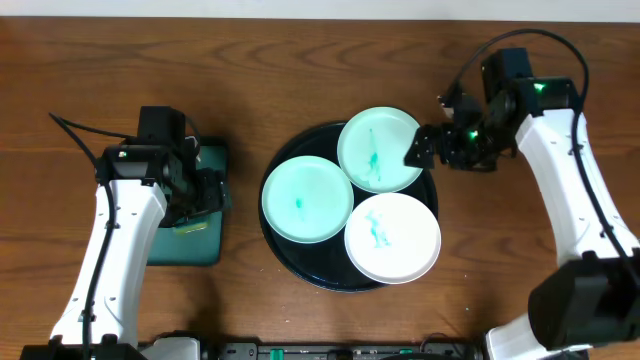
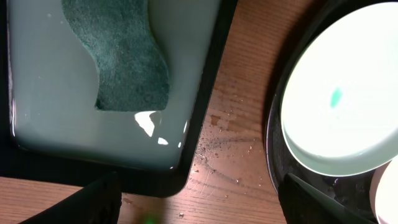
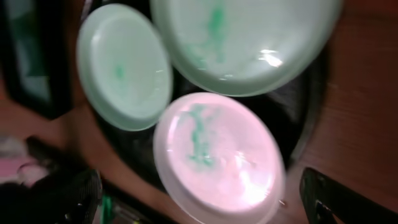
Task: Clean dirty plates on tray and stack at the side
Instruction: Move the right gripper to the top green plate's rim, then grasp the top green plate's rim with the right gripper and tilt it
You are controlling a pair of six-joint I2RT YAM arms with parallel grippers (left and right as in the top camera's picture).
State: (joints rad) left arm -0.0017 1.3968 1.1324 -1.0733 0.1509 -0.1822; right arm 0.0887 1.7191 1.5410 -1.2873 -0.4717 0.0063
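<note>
Three plates lie on the round black tray [image 1: 310, 262]: a mint plate [image 1: 307, 198] at the left, a mint plate [image 1: 380, 148] at the back and a white plate [image 1: 393, 237] at the front right, each with teal smears. My right gripper [image 1: 418, 150] hovers open at the back plate's right edge. Its wrist view looks down on the white plate [image 3: 214, 155] between its spread fingers [image 3: 348, 199]. My left gripper [image 1: 205, 190] is open and empty over the right edge of the teal tray, clear of the left mint plate [image 2: 348, 106].
A rectangular dark-rimmed teal tray [image 1: 185, 240] lies at the left, wet, with a green sponge [image 2: 124, 56] on it. A strip of bare wood [image 2: 236, 124] separates it from the black tray's rim [image 2: 273, 137].
</note>
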